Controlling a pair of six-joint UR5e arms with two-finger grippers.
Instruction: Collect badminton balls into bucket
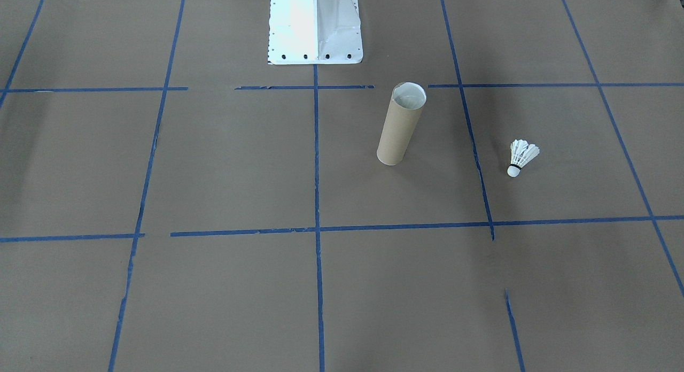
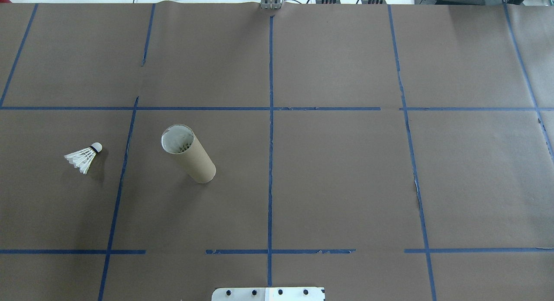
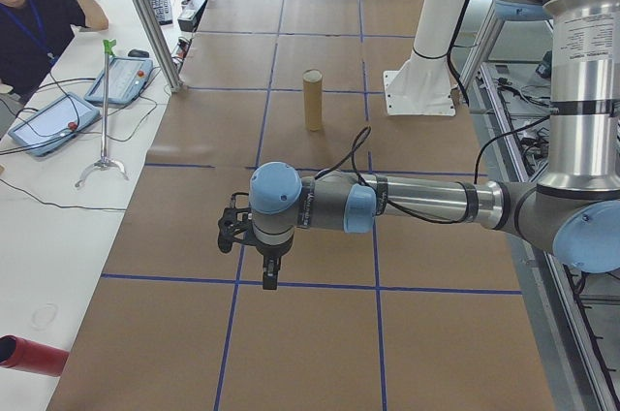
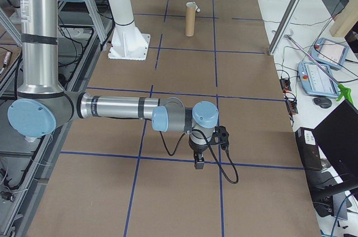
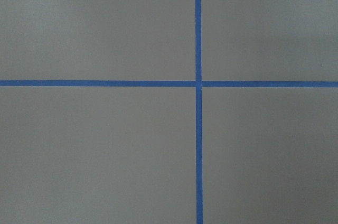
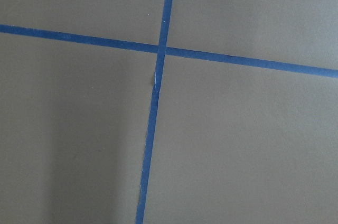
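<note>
The shuttlecock [image 2: 84,158] lies on its side near the tabletop's left edge, well apart from the upright cardboard tube [image 2: 189,153], which stands nearer the middle. The left gripper [image 3: 254,237], being nearer, should probably take the shuttlecock by its cork tip and drop it cork-first into the tube's mouth. Both grippers, the right gripper [image 4: 200,150] included, show only in side views, so whether either is parted or closed cannot be told.

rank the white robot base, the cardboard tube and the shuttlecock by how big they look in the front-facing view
1. White robot base: largest, though cut off by the top edge.
2. Cardboard tube: clearly smaller, standing upright.
3. Shuttlecock: smallest by far, lying on the paper apart from the tube.
</note>
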